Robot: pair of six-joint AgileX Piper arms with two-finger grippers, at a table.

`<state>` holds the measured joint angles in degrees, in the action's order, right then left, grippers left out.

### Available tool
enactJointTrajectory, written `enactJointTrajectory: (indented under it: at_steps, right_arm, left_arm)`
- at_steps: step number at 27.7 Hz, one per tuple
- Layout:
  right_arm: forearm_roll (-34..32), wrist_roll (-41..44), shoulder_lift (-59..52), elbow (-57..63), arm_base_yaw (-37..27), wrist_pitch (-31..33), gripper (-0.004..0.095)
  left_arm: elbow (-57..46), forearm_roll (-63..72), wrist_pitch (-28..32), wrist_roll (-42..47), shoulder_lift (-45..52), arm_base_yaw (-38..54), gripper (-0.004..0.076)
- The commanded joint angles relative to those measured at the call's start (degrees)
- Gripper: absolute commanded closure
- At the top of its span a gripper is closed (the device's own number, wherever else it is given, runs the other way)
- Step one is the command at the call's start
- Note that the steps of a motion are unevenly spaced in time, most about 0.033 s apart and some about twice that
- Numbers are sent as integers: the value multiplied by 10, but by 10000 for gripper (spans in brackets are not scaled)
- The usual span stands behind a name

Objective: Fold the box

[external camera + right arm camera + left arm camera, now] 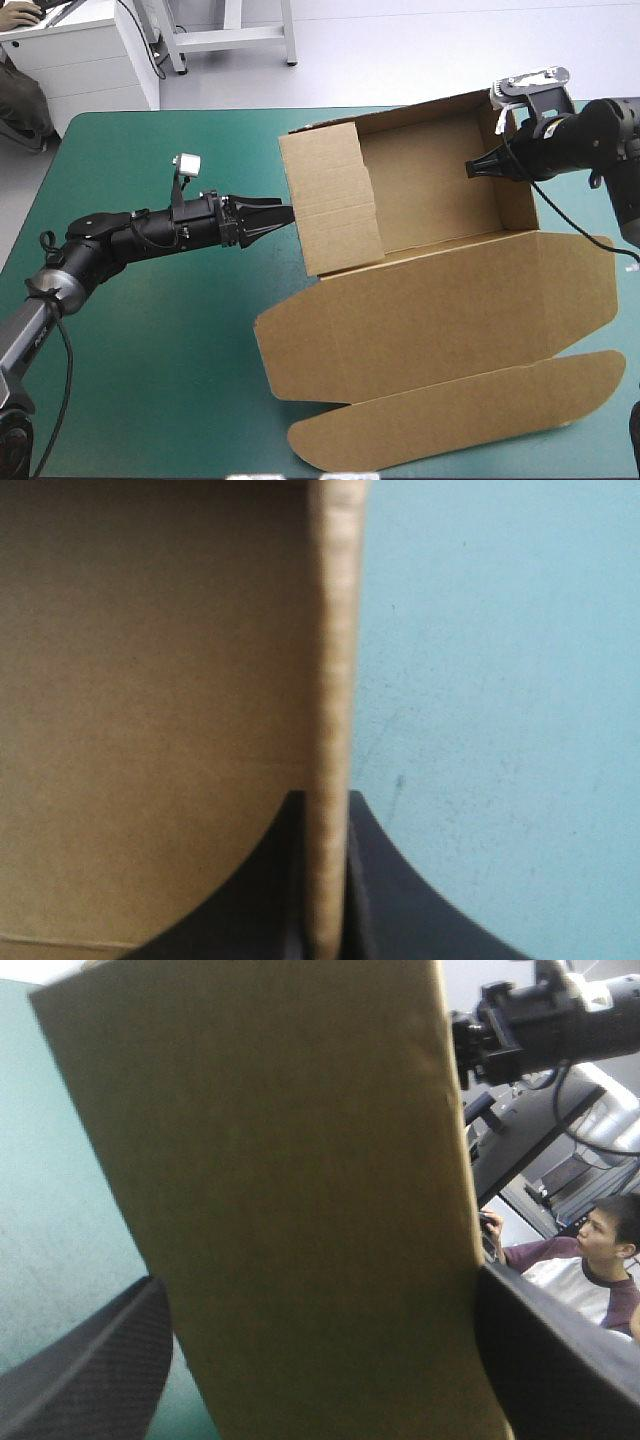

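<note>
The box (430, 190) rests on the teal-green cover (150, 330), walls raised, lid flat; right gripper (473, 168) clamps its right wall, presumably steadying it; left gripper (285, 213), jaws apart, meets its left flap.

The tabletop (150, 400) is overlooked from above and behind. The box (430, 200) is seen very near from each wrist, and is shared by all views.

Box (290, 1190) wall between parted end effector (315, 1278) fingers.
</note>
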<state>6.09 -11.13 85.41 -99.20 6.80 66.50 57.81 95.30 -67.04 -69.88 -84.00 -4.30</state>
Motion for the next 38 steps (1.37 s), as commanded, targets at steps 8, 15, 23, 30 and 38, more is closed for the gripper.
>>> enactJointTrajectory:
  at_steps: [8, 15, 23, 30, 38]
  right_arm:
    - [33, 36, -23, -15, 18, -76, 921]
    - [0, 75, -23, -15, 56, -102, 920]
    - [-75, 144, -23, -15, 95, -127, 920]
    - [-75, 163, -23, -15, 95, -137, 920]
    - [-75, 178, -22, -15, 95, -147, 920]
  left_arm:
    - [50, 68, -73, 23, 27, -12, 134]
    - [97, 7, 17, 42, 27, -63, 134]
    - [205, -232, 233, 244, 27, -173, 134]
    - [270, -606, 321, 600, 27, -245, 204]
    - [307, -816, 316, 780, 27, -298, 370]
